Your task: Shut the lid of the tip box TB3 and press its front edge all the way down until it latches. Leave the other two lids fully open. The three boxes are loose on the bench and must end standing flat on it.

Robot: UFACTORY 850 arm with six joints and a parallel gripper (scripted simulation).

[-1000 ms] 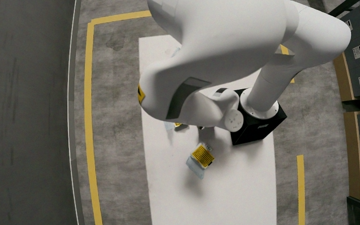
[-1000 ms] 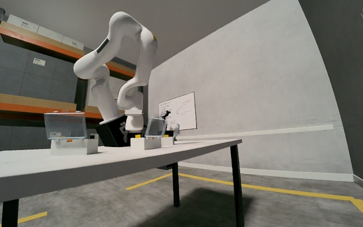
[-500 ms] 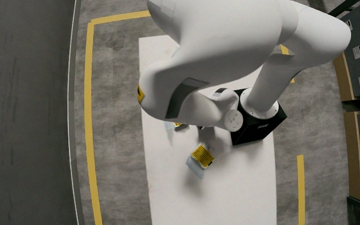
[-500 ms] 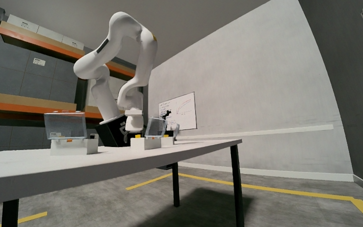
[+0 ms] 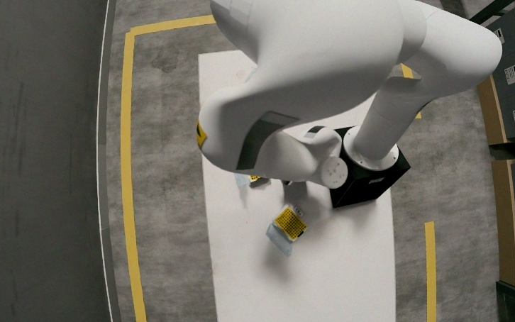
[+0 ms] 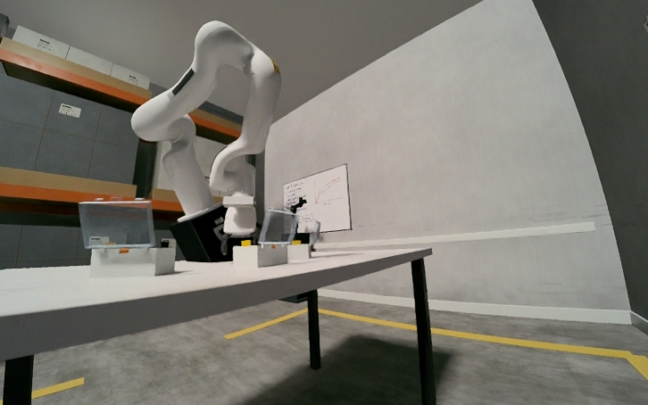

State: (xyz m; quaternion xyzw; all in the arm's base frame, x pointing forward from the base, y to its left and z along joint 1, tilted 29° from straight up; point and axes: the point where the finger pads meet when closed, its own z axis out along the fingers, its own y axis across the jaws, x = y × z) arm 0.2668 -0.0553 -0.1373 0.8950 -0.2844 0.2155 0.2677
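- The pincer is almost wholly hidden: from above the white arm (image 5: pixel 316 79) covers it, and only a small dark tip shows at the arm's lower edge (image 5: pixel 287 182); from the side it sits low behind the middle box. Its fingers stand spread to their widest, with nothing between them.
- In the side view the white wrist (image 6: pixel 238 213) points straight down, ending just behind the middle white tip box with a yellow tip grid (image 6: pixel 259 254), whose clear lid (image 6: pixel 277 226) stands raised and tilted back.
- From above, only a corner of that middle box shows past the arm (image 5: pixel 255 178), with part of its pale lid (image 5: pixel 242 179) beside it.
- The near white box with a yellow grid (image 5: pixel 289 222) lies skewed on the white table (image 5: pixel 331 271), its clear lid (image 5: pixel 279 239) folded open toward the table's edge; in the side view this box (image 6: pixel 131 260) stands flat with its lid (image 6: pixel 115 223) upright.
- A third small box (image 6: pixel 298 251) stands farthest back, its lid (image 6: pixel 312 230) also up; the arm hides it from above.
- I cannot tell which box is TB3: the labels are too small to read.
- The arm rises from a black block base (image 5: pixel 387 179) on the table.
- Yellow floor tape (image 5: pixel 125 159) frames the table, grey shelving (image 6: pixel 39 176) stands behind, and a whiteboard (image 6: pixel 319 198) hangs on the wall.
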